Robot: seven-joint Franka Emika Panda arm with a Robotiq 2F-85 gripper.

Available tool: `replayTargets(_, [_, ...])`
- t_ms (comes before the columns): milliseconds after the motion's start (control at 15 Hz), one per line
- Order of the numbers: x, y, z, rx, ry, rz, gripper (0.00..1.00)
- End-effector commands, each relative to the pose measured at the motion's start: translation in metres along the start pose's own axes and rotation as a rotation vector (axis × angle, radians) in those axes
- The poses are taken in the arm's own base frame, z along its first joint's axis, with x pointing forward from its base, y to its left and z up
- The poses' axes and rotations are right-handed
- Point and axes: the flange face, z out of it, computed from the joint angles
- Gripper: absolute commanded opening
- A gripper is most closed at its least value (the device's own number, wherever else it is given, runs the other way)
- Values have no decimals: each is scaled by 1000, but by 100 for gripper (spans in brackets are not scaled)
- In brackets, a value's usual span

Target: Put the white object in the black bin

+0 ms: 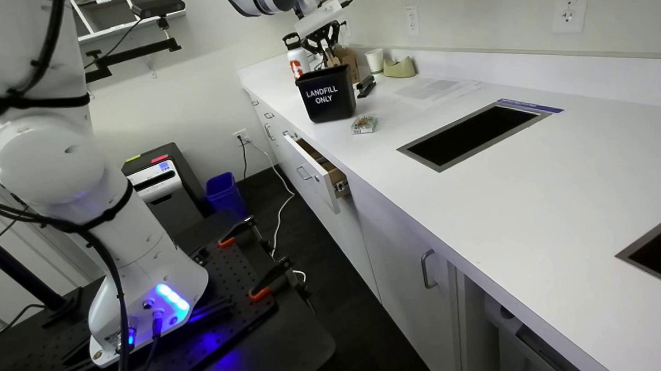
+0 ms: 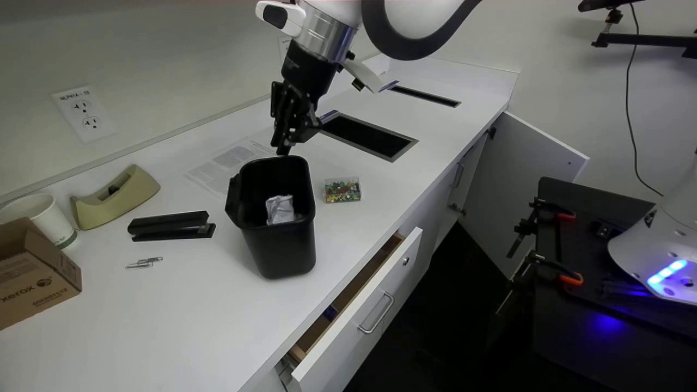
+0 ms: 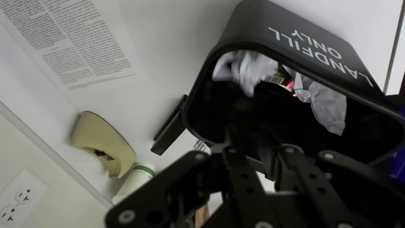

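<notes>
The black bin [image 1: 327, 99] stands upright on the white counter with "LANDFILL ONLY" printed on its front. It also shows in an exterior view [image 2: 280, 250] and in the wrist view [image 3: 284, 23]. A white crumpled paper [image 2: 280, 209] lies inside the bin. In the wrist view two white crumpled pieces show inside it: a blurred one [image 3: 245, 68] and a sharper one [image 3: 329, 106]. My gripper [image 2: 283, 147] is just above the bin's rim. In the wrist view its fingers [image 3: 249, 136] are apart with nothing seen between them. The bin's dark bottom is hard to see.
A stapler [image 2: 171, 226], paper clips [image 2: 144, 262], a tape dispenser [image 2: 115, 197], a paper cup [image 2: 41, 215] and a cardboard box [image 2: 38, 277] lie around the bin. A pin box [image 2: 342, 190] sits beside it. A drawer [image 2: 356, 316] stands open below the counter. A bottle [image 1: 298, 58] stands behind.
</notes>
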Motion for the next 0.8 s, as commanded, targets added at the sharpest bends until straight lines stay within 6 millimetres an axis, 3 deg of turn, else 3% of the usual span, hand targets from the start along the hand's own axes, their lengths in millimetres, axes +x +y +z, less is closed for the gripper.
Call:
replayTargets(0, [8,2,-4,5,37,2,56])
replayTargets(400, [9,2,-8,5,42,5,99])
replayTargets(733, [7,-1,-5,7,22,7,100])
